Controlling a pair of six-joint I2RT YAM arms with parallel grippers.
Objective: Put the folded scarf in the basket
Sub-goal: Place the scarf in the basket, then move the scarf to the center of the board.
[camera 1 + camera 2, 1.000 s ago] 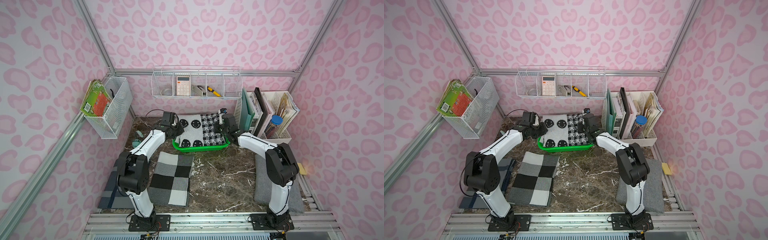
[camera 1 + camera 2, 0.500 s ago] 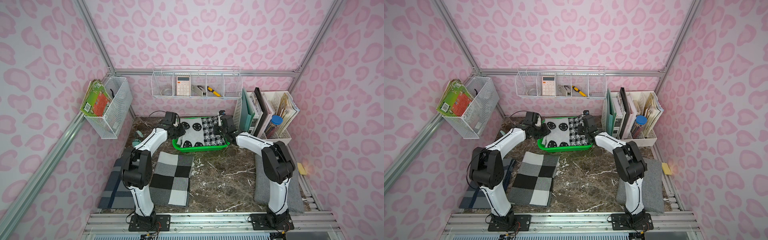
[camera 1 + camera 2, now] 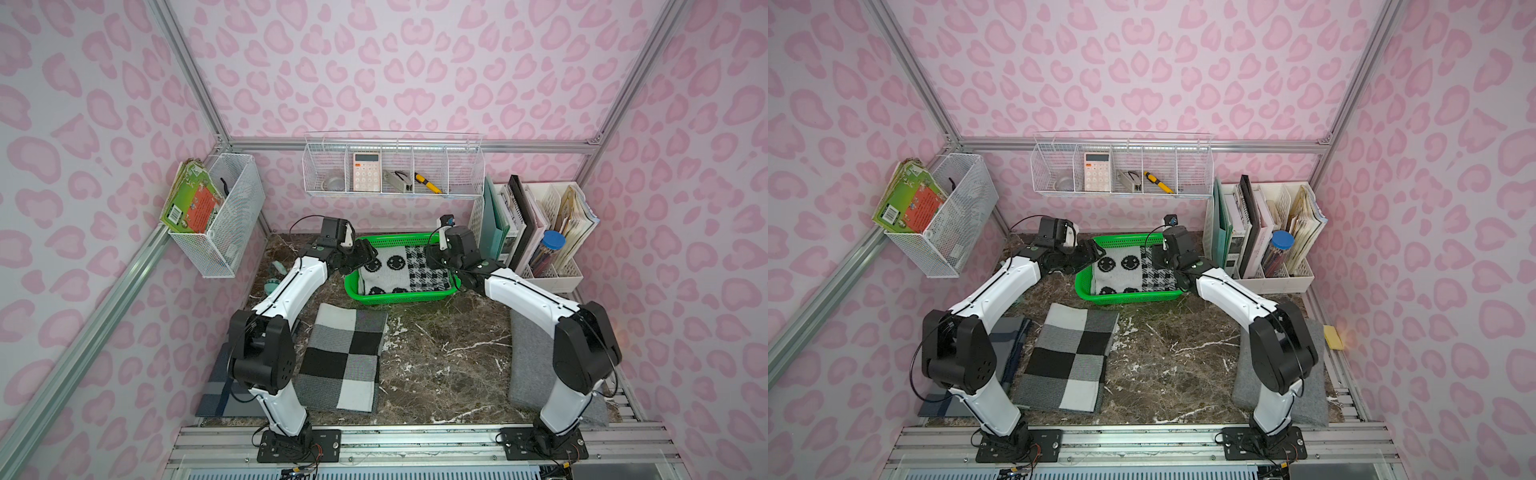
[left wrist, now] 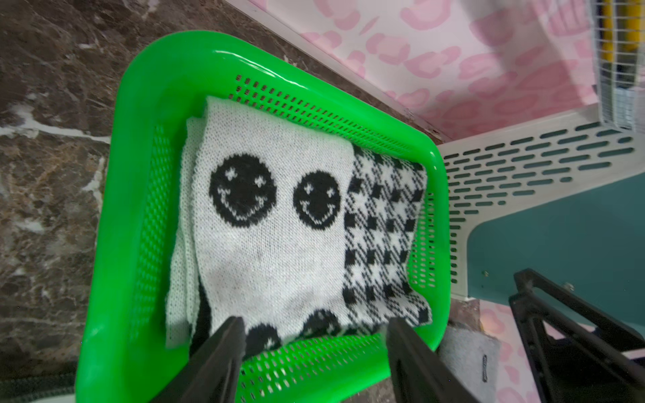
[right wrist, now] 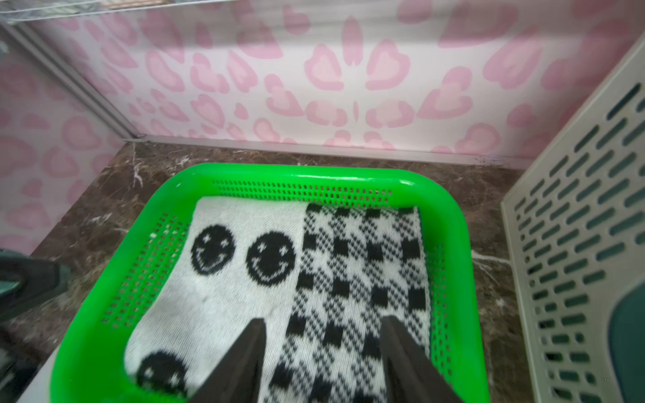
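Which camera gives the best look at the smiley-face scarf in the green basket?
The left wrist view: the scarf fills the frame, showing its knit, smiley faces, houndstooth half and folded layers inside the basket. The right wrist view shows it close too, but its near end is hidden behind the fingers. In both top views it looks small, flanked by both grippers.

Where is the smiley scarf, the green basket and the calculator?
scarf [image 4: 272,251]: left wrist view, plain white knit below the faces.
basket [image 5: 289,174]: right wrist view, far rim.
calculator [image 3: 367,172]: a top view, its keypad.
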